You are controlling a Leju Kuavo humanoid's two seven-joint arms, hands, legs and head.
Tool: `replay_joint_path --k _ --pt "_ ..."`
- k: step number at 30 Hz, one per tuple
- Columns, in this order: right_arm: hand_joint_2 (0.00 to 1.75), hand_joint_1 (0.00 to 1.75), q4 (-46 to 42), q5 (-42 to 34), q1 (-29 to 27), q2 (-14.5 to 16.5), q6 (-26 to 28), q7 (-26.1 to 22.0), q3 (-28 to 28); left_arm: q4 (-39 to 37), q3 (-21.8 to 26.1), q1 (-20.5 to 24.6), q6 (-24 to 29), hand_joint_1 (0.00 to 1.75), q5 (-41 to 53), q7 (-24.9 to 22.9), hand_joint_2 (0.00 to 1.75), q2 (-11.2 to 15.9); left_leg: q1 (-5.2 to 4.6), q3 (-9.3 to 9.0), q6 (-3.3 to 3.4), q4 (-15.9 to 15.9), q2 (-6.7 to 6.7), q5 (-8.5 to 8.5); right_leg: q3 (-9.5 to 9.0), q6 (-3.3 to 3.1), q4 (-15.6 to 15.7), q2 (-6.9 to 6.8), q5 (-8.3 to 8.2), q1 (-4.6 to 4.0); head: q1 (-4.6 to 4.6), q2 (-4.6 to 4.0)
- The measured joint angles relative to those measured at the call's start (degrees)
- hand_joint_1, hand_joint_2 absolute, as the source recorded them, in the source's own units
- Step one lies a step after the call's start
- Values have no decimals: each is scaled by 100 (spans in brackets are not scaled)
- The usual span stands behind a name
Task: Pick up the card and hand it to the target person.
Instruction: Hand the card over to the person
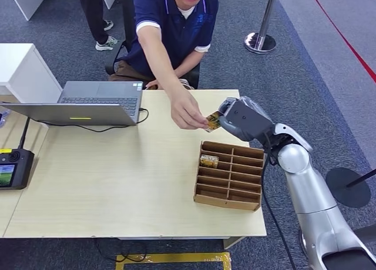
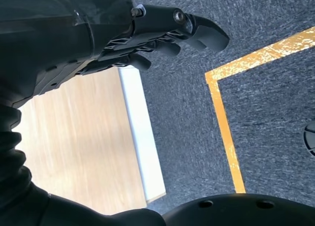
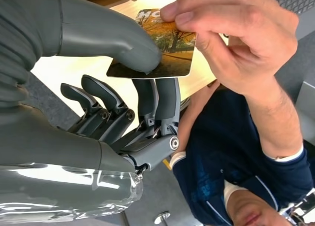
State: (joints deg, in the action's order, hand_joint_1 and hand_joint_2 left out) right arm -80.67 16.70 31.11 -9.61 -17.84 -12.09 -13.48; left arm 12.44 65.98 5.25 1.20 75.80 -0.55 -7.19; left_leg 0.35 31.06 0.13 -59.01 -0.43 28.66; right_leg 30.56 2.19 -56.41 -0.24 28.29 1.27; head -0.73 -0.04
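The card (image 1: 213,121) sits right of centre in the head view, above the far edge of the divider tray (image 1: 230,175), off the worktop (image 1: 111,176) and held from both ends. In the right wrist view the card (image 3: 163,48) lies in the upper middle of the frame, its long axis running roughly across the picture: your right hand (image 3: 122,88) pinches one end between the thumb (image 3: 111,39) on the printed face and the fingers (image 3: 159,95) beneath, while the person's hand (image 3: 237,39) has the opposite end between thumb and fingertips.

So the card bridges the two hands, and the person's hand lies straight along that long axis, on the far side from your thumb. In the head view your right hand (image 1: 241,118) is just right of the card and the person's hand (image 1: 186,111) just left. The handover looks nearly complete; what remains, as I judge it, is for you to ease the thumb off so the card slides out lengthwise toward the person. Lift the thumb squarely, since a sideways drag could twist the card out of their light grip.

Your left hand (image 2: 163,34) hangs in the upper part of its wrist view, over the worktop edge and carpet, fingers loosely curled, holding nothing. Another card (image 1: 208,160) rests in an upper-left slot of the tray.
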Motion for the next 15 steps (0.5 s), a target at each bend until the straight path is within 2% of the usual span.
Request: replay_joint_path --k 10,13,14,15 --pt "175 166 132 -50 -9 73 35 15 25 1 -9 7 -12 0 6 20 175 2 0 -2 0 0 2 0 0 0 0 3 0 0 -1 0" --pt "175 173 135 -51 -20 73 45 17 27 1 -19 8 -9 0 66 56 175 2 0 -2 0 0 2 0 0 0 0 3 0 0 -1 0" --pt "175 163 135 -51 -24 73 51 18 28 0 -21 8 -7 0 95 57 175 2 0 -2 0 0 2 0 0 0 0 3 0 0 -1 0" --pt "175 120 135 -51 -29 73 60 20 32 1 -24 8 -7 0 120 57 175 2 0 -2 0 0 2 0 0 0 0 3 0 0 -1 0"
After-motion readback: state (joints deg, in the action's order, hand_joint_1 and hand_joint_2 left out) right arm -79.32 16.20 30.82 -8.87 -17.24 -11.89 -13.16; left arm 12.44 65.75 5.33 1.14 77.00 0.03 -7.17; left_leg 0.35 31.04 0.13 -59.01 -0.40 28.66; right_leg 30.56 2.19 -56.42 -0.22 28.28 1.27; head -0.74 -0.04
